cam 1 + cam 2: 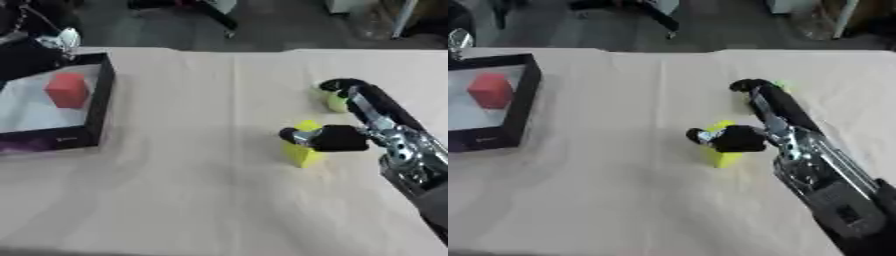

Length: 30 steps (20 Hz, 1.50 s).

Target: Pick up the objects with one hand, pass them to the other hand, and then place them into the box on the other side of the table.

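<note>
Right hand (337,136): thumb and fingers spread apart, thumb above yellow block (303,152), nothing gripped.
Yellow block: on table (192,190), well right of black box (98,107).
Red block (67,90): inside black box.
Green object (336,101): just behind yellow block, partly hidden by fingers.

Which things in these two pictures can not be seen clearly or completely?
- Yellow block: its top is covered by the right robot hand.
- Yellow-green object: the fingers hide most of it, and in the right eye view almost all.
- Black box: cut by the left edge; red block inside.
- Left robot hand: only partly in view, at the top left corner.
</note>
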Each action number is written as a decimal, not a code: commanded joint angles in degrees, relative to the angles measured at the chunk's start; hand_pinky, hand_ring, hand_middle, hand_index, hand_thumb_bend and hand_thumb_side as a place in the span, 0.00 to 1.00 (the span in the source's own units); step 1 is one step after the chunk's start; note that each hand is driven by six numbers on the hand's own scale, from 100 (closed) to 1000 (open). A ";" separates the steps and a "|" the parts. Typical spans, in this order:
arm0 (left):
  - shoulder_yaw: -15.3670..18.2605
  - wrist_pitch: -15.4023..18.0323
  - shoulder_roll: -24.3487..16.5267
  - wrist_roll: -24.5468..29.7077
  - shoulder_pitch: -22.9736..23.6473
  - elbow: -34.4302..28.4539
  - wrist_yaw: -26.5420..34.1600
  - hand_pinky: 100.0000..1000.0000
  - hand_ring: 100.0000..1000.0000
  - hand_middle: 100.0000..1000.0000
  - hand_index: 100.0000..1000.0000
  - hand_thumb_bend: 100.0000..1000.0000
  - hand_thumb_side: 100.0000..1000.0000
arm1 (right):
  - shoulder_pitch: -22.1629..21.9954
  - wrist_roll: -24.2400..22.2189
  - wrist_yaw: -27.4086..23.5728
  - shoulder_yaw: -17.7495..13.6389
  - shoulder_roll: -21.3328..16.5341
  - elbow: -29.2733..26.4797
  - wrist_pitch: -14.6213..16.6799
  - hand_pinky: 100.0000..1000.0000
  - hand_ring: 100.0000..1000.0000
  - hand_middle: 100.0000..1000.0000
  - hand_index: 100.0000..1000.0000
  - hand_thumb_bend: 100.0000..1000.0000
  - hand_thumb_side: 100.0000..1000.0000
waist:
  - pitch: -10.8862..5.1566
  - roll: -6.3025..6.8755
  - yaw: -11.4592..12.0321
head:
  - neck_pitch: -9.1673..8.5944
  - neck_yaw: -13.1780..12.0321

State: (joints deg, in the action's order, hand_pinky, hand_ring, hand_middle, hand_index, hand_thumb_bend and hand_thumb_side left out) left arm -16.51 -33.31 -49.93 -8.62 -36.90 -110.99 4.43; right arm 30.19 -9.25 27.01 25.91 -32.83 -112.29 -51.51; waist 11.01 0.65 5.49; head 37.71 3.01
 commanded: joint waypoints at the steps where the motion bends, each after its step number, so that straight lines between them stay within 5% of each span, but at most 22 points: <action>1: 0.28 0.04 -1.76 0.01 -1.20 -0.59 -0.24 0.76 0.54 0.49 0.64 0.00 0.24 | 0.72 -0.46 0.05 0.00 -0.06 1.20 -0.44 0.81 0.90 0.85 0.85 0.66 0.39 | -0.45 -0.64 0.18 | 0.28 0.57; 14: -0.50 -0.08 -1.36 0.12 -1.00 -0.25 -0.48 0.76 0.54 0.49 0.63 0.00 0.26 | 0.64 6.79 -2.49 0.45 1.70 10.31 -0.46 0.80 0.89 0.84 0.85 0.67 0.37 | -0.09 -0.67 0.41 | 0.21 0.95; 30: -0.80 -0.23 -1.18 0.18 -0.55 0.30 -1.03 0.76 0.54 0.49 0.63 0.00 0.26 | -0.08 10.82 -12.99 1.02 2.53 14.24 -0.46 0.78 0.87 0.82 0.83 0.64 0.32 | -0.04 -0.57 0.20 | 0.46 0.77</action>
State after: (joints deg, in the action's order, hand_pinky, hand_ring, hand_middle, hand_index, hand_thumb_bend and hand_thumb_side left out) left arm -17.87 -33.53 -49.86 -8.42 -36.83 -110.57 3.71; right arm 29.64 1.13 14.79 27.10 -29.92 -97.72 -52.00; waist 11.03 0.65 5.70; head 38.15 3.75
